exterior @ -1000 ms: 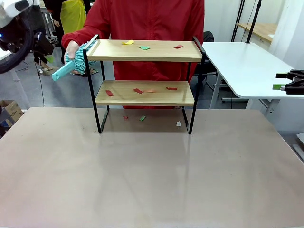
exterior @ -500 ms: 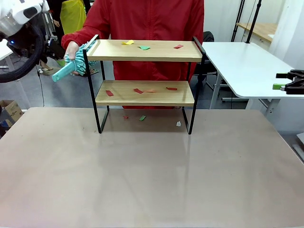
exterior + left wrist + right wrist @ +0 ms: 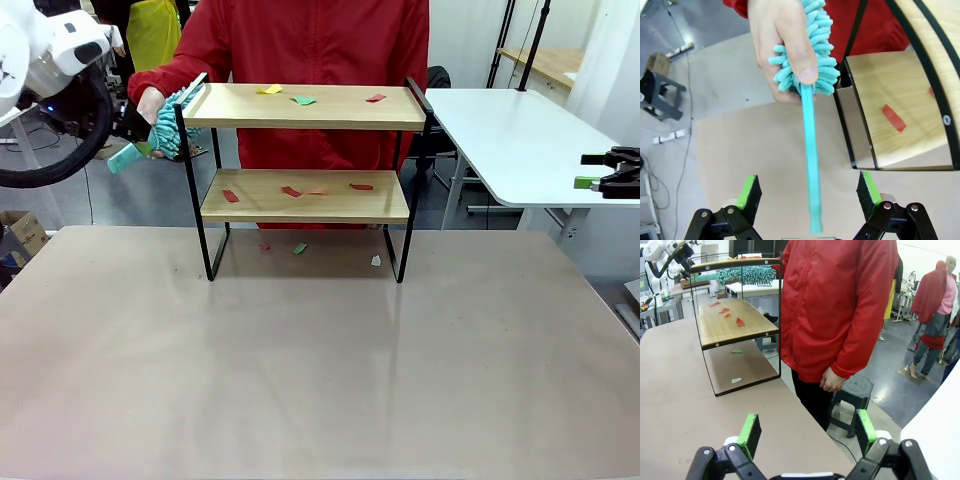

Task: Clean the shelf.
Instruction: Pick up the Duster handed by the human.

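Left wrist view: the left gripper [image 3: 809,192] stands wide, a teal duster [image 3: 813,150] hanging handle-down between its pads, seemingly touching neither. A person's hand [image 3: 777,45] grips its fluffy head beside the shelf [image 3: 890,105]. Right wrist view: the right gripper [image 3: 804,432] is wide and empty. Front view: the shelf stands far across the beige table [image 3: 300,380], with paper scraps [image 3: 291,191] on both boards.

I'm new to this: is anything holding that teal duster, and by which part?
The person's hand holds the duster by its fluffy head. The left gripper stands open at the handle's end, not gripping it. The right gripper is open, empty.
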{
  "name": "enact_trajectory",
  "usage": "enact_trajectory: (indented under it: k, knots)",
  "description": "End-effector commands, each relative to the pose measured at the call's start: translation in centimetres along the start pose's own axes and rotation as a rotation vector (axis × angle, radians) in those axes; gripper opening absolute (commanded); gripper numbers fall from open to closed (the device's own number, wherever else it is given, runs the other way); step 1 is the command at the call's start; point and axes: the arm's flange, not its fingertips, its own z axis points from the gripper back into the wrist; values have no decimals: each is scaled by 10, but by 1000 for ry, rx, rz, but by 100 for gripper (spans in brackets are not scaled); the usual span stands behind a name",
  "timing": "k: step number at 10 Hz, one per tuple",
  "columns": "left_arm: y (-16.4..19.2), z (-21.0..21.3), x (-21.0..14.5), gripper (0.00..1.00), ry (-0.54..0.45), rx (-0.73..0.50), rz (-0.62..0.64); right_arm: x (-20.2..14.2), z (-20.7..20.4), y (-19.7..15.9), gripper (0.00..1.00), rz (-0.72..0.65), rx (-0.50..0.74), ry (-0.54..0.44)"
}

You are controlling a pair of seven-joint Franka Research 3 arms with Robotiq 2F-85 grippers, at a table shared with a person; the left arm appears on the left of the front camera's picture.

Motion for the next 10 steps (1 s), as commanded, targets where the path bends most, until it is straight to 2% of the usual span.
enact_trajectory:
  k: [1,7,8,9,10]
  knots:
    - [-8,-8,7,100,10,29,7,3,-1,3,100,2,4,1]
    - [-4,-8,7,100,15,54,17,3,-1,3,100,2,4,1]
    - [-4,-8,6,57,13,61,2,3,-1,3,100,2,4,1]
    - [-3,-10,6,44,30,52,13,3,-1,3,100,2,4,1]
    - [-2,-13,5,1,44,55,15,3,-1,3,100,2,4,1]
